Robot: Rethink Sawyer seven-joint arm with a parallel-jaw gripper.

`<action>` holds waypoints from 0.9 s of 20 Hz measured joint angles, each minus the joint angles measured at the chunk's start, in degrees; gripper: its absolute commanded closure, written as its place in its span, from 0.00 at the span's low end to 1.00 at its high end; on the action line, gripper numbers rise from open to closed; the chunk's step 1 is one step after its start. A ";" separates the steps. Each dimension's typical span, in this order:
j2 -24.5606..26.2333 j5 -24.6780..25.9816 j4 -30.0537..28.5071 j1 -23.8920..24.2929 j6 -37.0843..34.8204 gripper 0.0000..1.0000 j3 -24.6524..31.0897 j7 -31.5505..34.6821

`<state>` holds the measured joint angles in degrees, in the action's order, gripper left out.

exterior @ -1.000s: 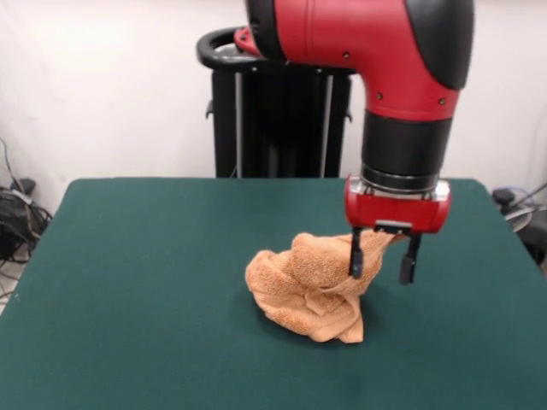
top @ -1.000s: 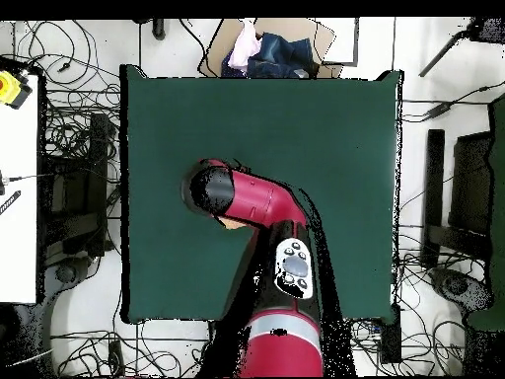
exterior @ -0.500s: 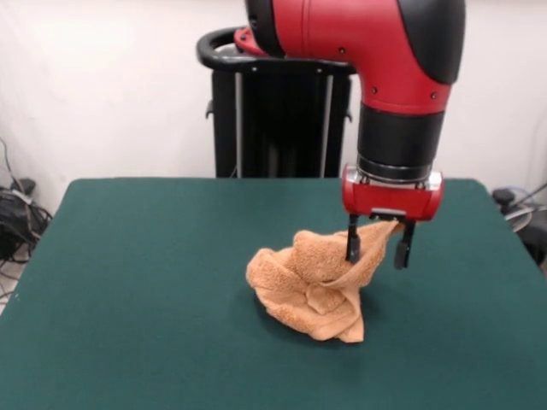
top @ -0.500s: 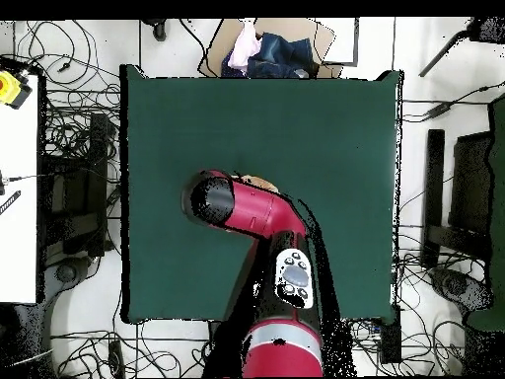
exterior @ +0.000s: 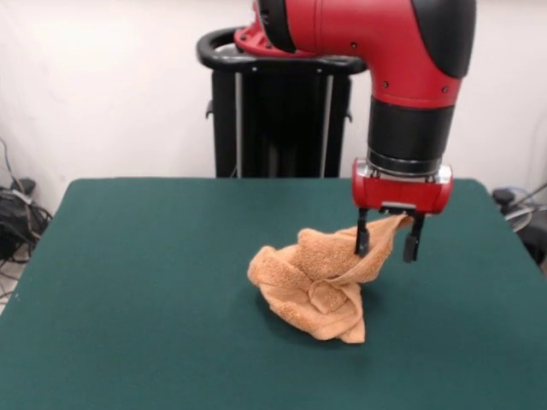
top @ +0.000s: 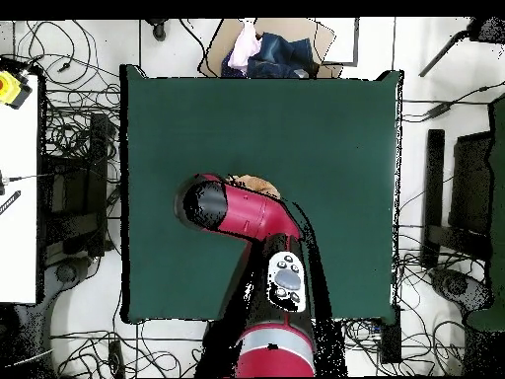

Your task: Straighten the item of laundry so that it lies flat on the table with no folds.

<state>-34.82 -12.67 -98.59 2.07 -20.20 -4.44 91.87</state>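
Bunching up in the middle of the green counter [exterior: 128,282], the orange-tan terry towel [exterior: 312,286] sits as a crumpled heap, most of its bulk resting on the felt with a thick roll on the left and a folded lump at the bottom. Moving right, one corner climbs off the pile in a ridge, and that is why the heap leans that way; the pincer [exterior: 387,245] does not yet have that corner nipped up between its two black prongs, right under the red wrist block, so the cloth lies on the table instead of hanging from it. The prongs stand fairly apart lower down, and the fabric is behind them. My read is that the arm is moving to this corner to grasp it and pull the folds open. From above, the red arm [top: 242,209] covers nearly everything; only a sliver of towel [top: 258,184] peeks out beyond the elbow.

Against a second ago, the pincer has slid a little farther back in the front view. The heap has hardly changed, and the loop on its left looks the same. Plenty of folds remain.
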 measured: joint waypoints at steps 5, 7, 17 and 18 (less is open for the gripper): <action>-0.01 0.00 0.00 -1.56 0.00 0.00 -0.37 0.00; -0.01 0.00 0.00 -2.04 0.00 0.00 -0.37 0.00; -0.01 1.19 0.01 -1.07 0.30 1.00 -0.37 0.00; -0.02 1.18 0.01 -0.96 0.43 1.00 -0.37 0.00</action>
<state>-34.84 -11.49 -98.58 1.12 -19.78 -4.81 91.87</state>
